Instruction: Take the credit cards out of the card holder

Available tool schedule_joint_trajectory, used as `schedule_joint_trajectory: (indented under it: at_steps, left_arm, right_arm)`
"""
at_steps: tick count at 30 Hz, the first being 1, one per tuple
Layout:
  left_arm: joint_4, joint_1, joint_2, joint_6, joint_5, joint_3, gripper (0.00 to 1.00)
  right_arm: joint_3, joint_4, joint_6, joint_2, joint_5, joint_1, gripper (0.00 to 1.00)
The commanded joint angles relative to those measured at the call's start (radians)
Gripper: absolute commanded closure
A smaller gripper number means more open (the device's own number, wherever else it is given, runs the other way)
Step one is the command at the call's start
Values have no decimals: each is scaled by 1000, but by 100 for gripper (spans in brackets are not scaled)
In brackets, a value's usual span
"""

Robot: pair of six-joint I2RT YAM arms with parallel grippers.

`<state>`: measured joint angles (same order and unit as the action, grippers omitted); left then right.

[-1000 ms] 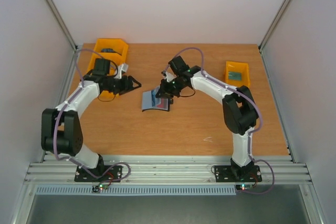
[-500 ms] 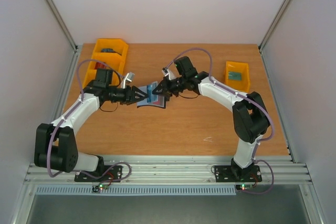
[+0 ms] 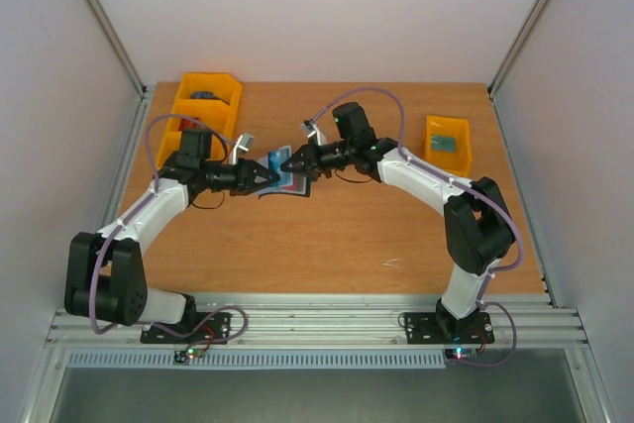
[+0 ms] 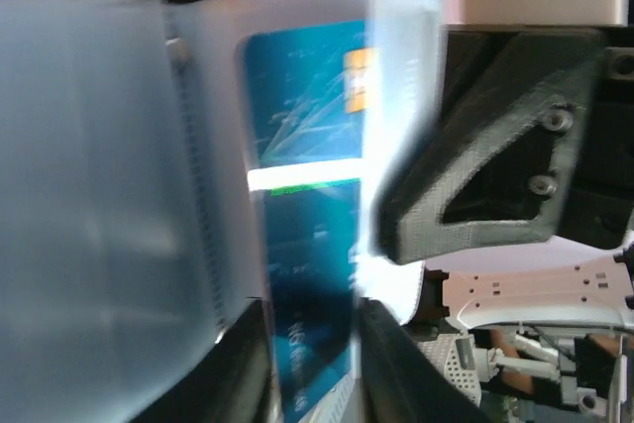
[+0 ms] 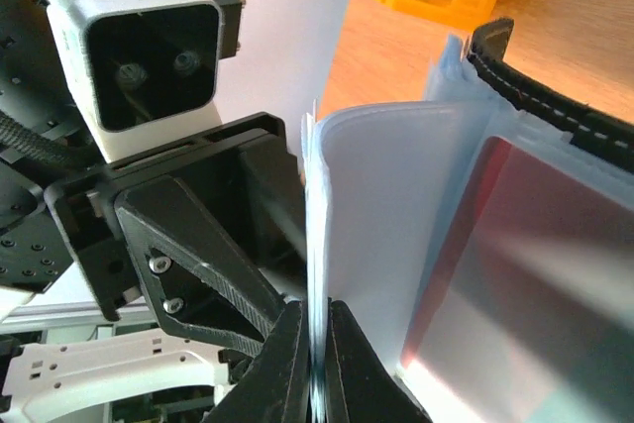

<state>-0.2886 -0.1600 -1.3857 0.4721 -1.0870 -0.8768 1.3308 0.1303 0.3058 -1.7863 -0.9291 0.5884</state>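
Translucent plastic of the card holder, lifted off the table, is clamped by the right gripper, while the teal-blue credit card in its sleeve is straddled by the left gripper, whose hold cannot be confirmed. If sleeve and card are pinched together, the card may be kept in and the holder tugged out of the right gripper.

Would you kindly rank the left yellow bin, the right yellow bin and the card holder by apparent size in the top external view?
1. left yellow bin, clearly largest.
2-3. right yellow bin and card holder look about alike; the holder is partly covered, so I would not rank them.
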Motion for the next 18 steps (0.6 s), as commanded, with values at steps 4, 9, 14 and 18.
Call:
schedule_joint_trajectory:
  at_steps: [4,9,14,18]
  left_arm:
    - [69,-9,17,4,-75,-1,93]
    - [81,-9,21,-2,-85,15,100]
    - [54,-9,6,-32,-49,22,100]
    - [57,-9,-7,-56,-18,50,100]
  right_arm:
    - [25,27,-43,31,-17,-2,99]
    - [20,66,-56,27,2,-5,86]
    - [8,127,-95,39,27,-5,66]
    - [-13,184,-130,45,65,-5,69]
